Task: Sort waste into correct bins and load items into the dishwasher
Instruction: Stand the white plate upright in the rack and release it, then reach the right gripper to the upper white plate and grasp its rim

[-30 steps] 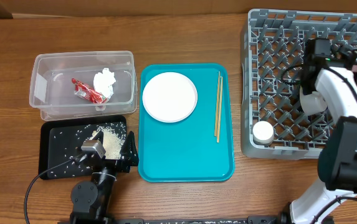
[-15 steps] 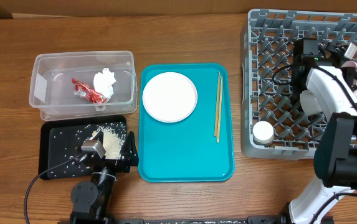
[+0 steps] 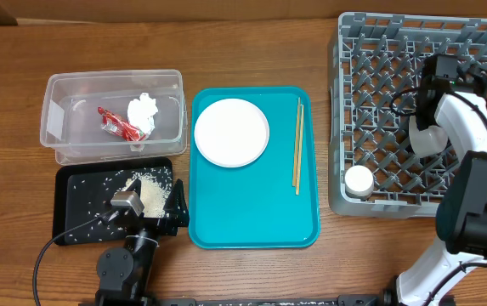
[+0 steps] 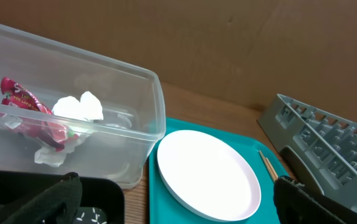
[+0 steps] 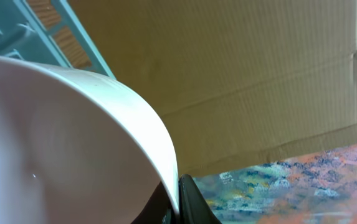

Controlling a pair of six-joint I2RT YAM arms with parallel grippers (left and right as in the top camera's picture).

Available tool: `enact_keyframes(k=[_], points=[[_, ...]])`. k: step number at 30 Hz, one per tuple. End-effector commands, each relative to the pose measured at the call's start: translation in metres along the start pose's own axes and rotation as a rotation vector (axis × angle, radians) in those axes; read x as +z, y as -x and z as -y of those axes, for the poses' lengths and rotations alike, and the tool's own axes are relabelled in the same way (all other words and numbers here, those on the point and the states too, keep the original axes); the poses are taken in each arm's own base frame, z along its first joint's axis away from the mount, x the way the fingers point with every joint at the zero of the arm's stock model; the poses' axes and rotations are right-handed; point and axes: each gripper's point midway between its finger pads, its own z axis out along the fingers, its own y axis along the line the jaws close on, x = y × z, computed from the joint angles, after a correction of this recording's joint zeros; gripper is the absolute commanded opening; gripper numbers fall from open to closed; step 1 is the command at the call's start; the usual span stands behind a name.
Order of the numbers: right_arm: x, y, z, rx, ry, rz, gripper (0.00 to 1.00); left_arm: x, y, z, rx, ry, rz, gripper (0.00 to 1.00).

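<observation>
Overhead: wooden table [image 3: 251, 34] beneath teal tray [image 3: 251, 208], dish rack [image 3: 379, 85]

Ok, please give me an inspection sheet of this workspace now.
Surface: wooden table, teal tray on it.
Job's things: wrapper, tissue in tub; rice in black tray; plate, chopsticks on teal tray; cup, bowl in rack.
Clutter: nothing seen.
Hands: left hand open, empty, at black tray's edge; right hand shut on dish rim, over rack.
Cables: black cable beside black tray.
Surroundings: cardboard wall.
</observation>
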Motion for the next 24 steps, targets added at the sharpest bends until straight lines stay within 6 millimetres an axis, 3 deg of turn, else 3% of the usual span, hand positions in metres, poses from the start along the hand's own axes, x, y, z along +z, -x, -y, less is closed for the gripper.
enact_keyframes(k=[1,11,12,15,17,21,24], points=[[-0.01,0.003,-0.014,-0.021,0.038,0.018,0.04,0.0,0.0,0.0,-0.009,-0.002,0.006,1.0],[-0.038,0.007,-0.033,-0.077,0.067,0.078,0.04,0.0,0.0,0.0,-0.009,-0.003,0.006,1.0],[-0.039,0.007,-0.033,-0.078,0.068,0.081,0.07,0.0,0.0,0.0,-0.009,-0.002,0.006,1.0],[-0.042,0.007,-0.034,-0.089,0.071,0.087,0.47,0.0,0.0,0.0,-0.009,-0.003,0.006,1.0],[-0.049,0.009,-0.034,-0.085,0.078,0.102,0.65,0.0,0.0,0.0,-0.009,-0.003,0.006,1.0],[-0.078,0.023,-0.027,-0.019,0.116,0.171,0.75,0.0,0.0,0.0,-0.009,-0.002,0.006,1.0],[-0.111,0.036,-0.023,0.039,0.215,0.227,0.77,0.0,0.0,0.0,-0.009,-0.002,0.006,1.0]])
